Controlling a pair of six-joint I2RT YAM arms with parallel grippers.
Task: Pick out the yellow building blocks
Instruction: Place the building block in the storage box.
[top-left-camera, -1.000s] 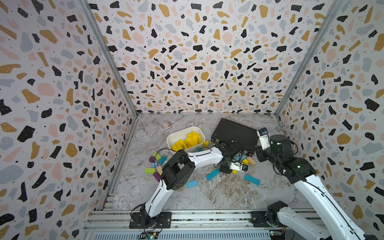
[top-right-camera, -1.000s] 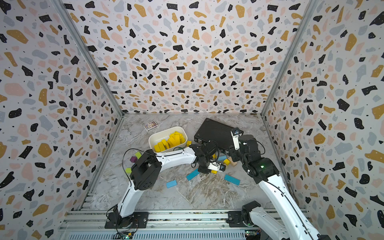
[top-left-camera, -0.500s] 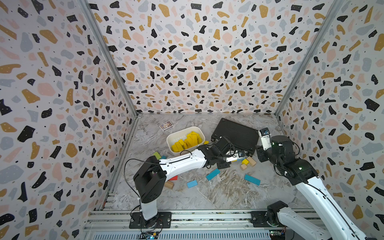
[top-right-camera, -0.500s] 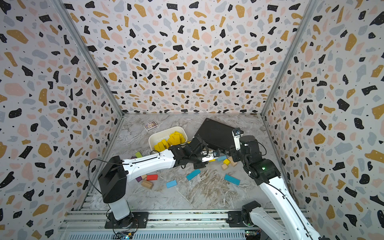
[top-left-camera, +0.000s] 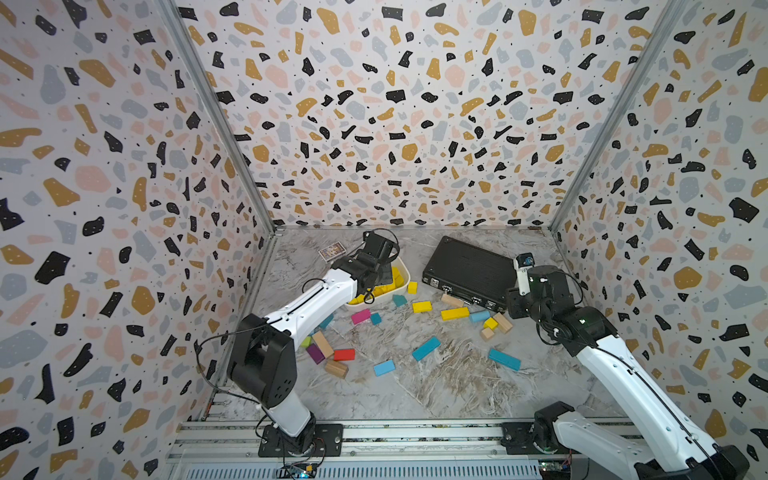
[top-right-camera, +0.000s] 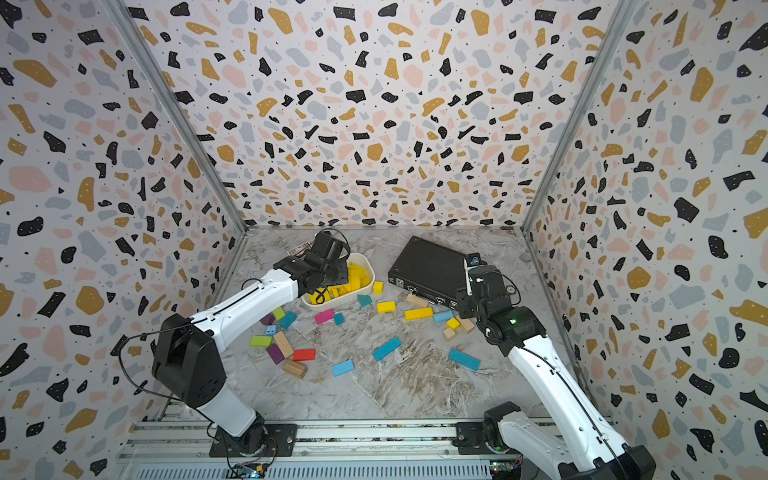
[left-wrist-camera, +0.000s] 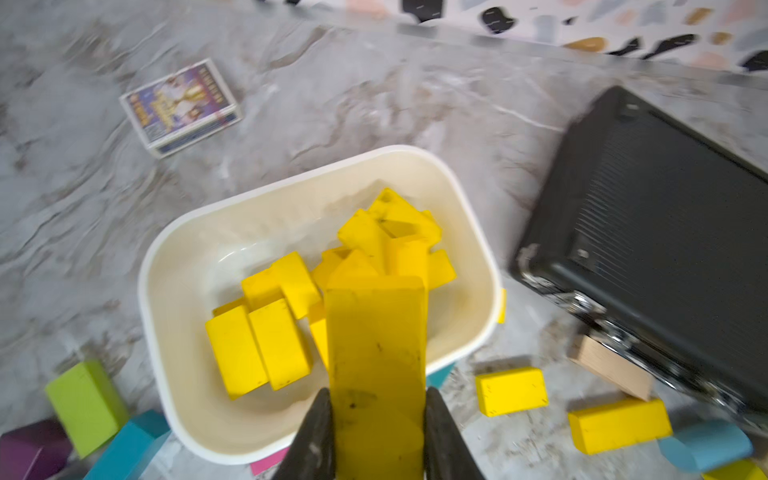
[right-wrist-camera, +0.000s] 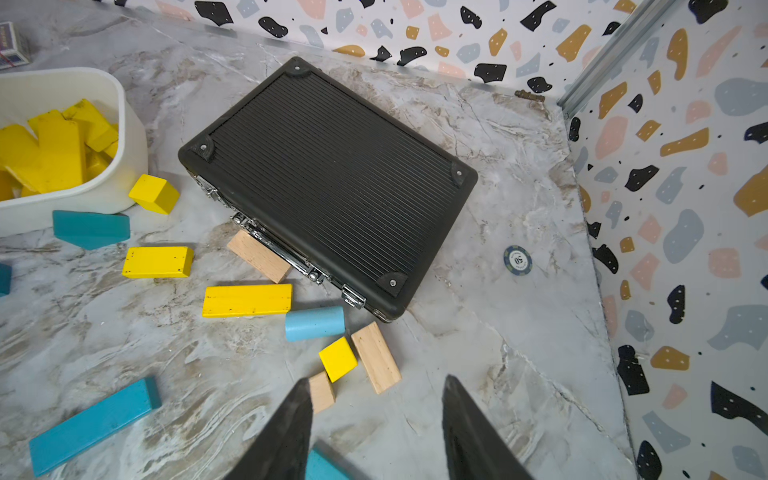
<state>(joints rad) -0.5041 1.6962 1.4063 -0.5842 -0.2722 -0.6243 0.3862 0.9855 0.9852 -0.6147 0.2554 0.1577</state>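
Four yellow blocks (right-wrist-camera: 247, 300) lie loose on the table (right-wrist-camera: 478, 332) up front, the little cube (right-wrist-camera: 337, 358) just ahead of the right gripper (right-wrist-camera: 378, 382), whose jaws stand apart with nothing pinched. Further back the left gripper (left-wrist-camera: 378, 392) is clamped on one end of a long yellow bar (left-wrist-camera: 376, 332) above the white tub (left-wrist-camera: 266, 212) holding the rest. Looks like light, stiff painted wood, maybe slick, so I'd pinch the flat sides mid-length.
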